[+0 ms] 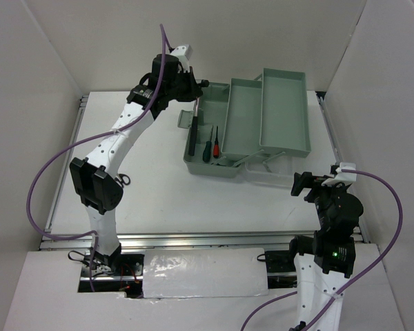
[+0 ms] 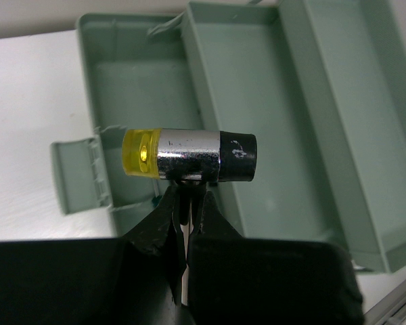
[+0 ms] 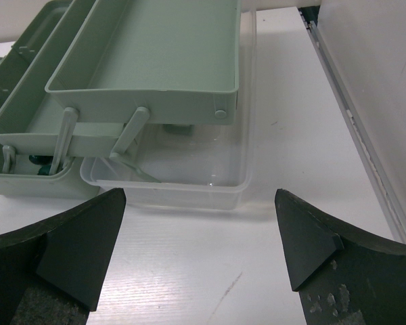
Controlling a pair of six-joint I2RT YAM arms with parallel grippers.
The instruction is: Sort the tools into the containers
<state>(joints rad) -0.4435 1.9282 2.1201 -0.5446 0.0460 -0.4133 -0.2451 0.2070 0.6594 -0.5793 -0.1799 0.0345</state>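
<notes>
You had one hammer (image 2: 189,154), at the centre of the left wrist frame. You had two screwdrivers in the middle of the top frame: one green-handled screwdriver (image 1: 207,153) and one red-handled screwdriver (image 1: 214,147). You had one toolbox (image 1: 214,167), with two raised trays, the inner tray (image 1: 241,117) and the outer tray (image 1: 284,110), plus one base compartment (image 1: 210,110) at their left. One clear plastic bin (image 3: 176,179) lay in the upper middle of the right wrist frame. You had two arms, the left arm (image 1: 117,141) and the right arm (image 1: 334,227).

The left gripper (image 2: 189,198) hides most of the handle of the hammer (image 2: 189,156) in the left wrist view. The toolbox (image 3: 149,101) runs off the right wrist view's top edge.
</notes>
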